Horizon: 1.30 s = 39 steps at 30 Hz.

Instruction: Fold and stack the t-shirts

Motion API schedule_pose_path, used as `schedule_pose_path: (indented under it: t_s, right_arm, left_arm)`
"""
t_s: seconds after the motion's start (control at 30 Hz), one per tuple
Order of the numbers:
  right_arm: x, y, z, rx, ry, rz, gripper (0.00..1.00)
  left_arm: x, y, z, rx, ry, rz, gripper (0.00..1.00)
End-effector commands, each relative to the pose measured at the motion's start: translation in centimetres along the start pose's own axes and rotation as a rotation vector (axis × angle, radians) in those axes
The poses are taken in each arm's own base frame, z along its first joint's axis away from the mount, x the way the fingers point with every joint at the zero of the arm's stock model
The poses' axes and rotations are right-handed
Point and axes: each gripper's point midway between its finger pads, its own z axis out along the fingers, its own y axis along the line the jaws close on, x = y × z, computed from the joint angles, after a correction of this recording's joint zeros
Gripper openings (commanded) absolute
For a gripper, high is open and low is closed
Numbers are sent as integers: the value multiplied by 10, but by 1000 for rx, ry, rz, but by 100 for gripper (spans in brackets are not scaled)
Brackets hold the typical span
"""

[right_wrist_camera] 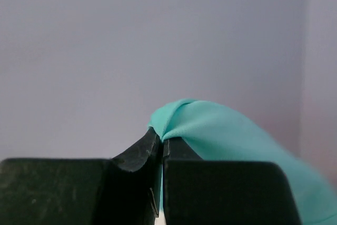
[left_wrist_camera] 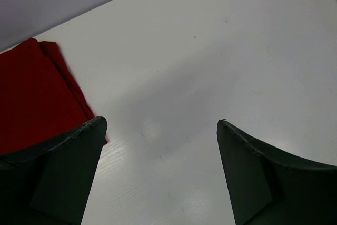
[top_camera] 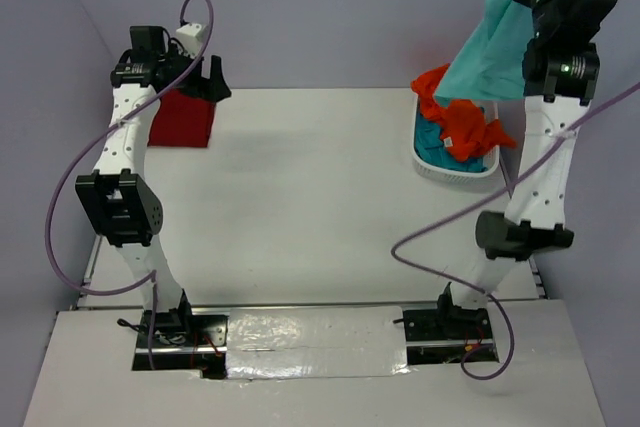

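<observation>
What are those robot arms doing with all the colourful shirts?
They are folding and stacking t-shirts. The right gripper has its jaws shut on the mint-aqua t-shirt and holds it high above the white basket. The orange t-shirt and the teal-blue t-shirt lie bunched up in that basket. The dark red t-shirt lies folded at the far left of the table. The left gripper hangs beside it with its jaws wide open and nothing in them.

Folded shirt (top_camera: pixel 182 119) far-left; basket (top_camera: pixel 452 174) far-right, shirts (top_camera: pixel 470 132) in it; hanging shirt (top_camera: pixel 490 57) above.
</observation>
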Motion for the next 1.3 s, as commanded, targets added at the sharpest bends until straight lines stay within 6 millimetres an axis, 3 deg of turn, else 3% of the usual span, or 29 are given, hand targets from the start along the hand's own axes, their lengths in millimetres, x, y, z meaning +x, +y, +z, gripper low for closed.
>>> schedule_pose_path:
  t_s: [0.0,0.03,0.07,0.13,0.17,0.27,0.4,0.47,0.5,0.53,0.57,0.63,0.67,0.73,0.77,0.8,0.83,0.87,0.93,0.97,1.0,1.03,1.07,1.1,1.13,1.17,1.2,1.23,1.27]
  right_arm:
    - [-56,82,-71,-302,-141,29,0]
    - [-63,94,-97,-342,-185,25,0]
    - [-60,122,-115,-418,-183,11,0]
    - [-60,149,-143,-500,-152,24,0]
    - [-53,180,-164,-609,-113,62,0]
    - [-38,234,-214,-805,-27,175,0]
    - [19,268,-245,-846,135,298,0]
    - [81,267,-240,-747,303,332,0]
    - [131,259,-231,-622,414,352,0]
    - [157,255,-227,-570,456,350,0]
    - [213,250,-221,-498,529,304,0]
    - [264,249,-216,-437,609,270,5]
    - [324,252,-209,-395,702,200,31]
    - [364,262,-186,-390,811,169,50]
    - [416,270,-159,-344,914,133,70]
    - [449,265,-142,-320,995,120,83]
    - [464,248,-109,-295,1059,166,95]
    - [496,240,-86,-253,1136,162,100]
    - [498,208,-71,-206,1171,162,100]
    - [496,190,-97,-205,1252,40,100]
    - [486,189,-115,-248,1255,-60,100]
    - [489,200,-153,-308,1268,-175,100]
    - [469,195,-194,-408,1200,-193,100]
    - [457,202,-217,-470,1153,-167,100]
    - [454,199,-239,-489,1140,-143,97]
    - [448,196,-264,-521,1107,-92,71]
    - [446,197,-272,-554,1108,-67,48]
    - [451,195,-276,-561,1113,-67,35]
    - [457,202,-284,-606,1134,-72,43]
  left_arm:
    - [-29,7,-36,-56,-86,-8,98]
    - [-31,9,-41,-65,-94,-13,98]
    - [-31,16,-48,-82,-103,-29,98]
    - [-37,25,-67,-120,-132,-34,98]
    - [-40,28,-76,-136,-143,-35,98]
    - [-49,42,-116,-224,-194,-29,99]
    - [-42,60,-147,-291,-192,-41,99]
    - [-33,70,-157,-322,-167,-54,99]
    - [-30,76,-157,-338,-154,-55,98]
    - [-28,79,-158,-347,-143,-39,98]
    - [-24,80,-155,-344,-127,-40,98]
    - [-18,80,-151,-321,-109,-23,98]
    - [-12,81,-144,-299,-90,-31,98]
    - [-5,81,-133,-275,-64,-20,97]
    - [3,85,-121,-265,-29,-18,96]
    - [4,78,-107,-251,6,53,95]
    - [10,85,-101,-299,54,84,95]
    - [16,82,-88,-289,90,109,94]
    - [20,56,-74,-210,123,139,94]
    - [28,31,-75,-107,126,129,94]
    - [46,13,-76,-52,180,129,94]
    - [52,-6,-93,-40,187,160,94]
    - [108,-15,-89,-17,323,133,94]
    - [125,-27,-85,-5,359,210,95]
    - [131,-41,-99,-34,348,271,97]
    - [180,-61,-87,-4,450,296,98]
    - [187,-75,-80,14,445,351,99]
    - [201,-84,-73,19,441,384,99]
    - [204,-91,-67,20,439,403,98]
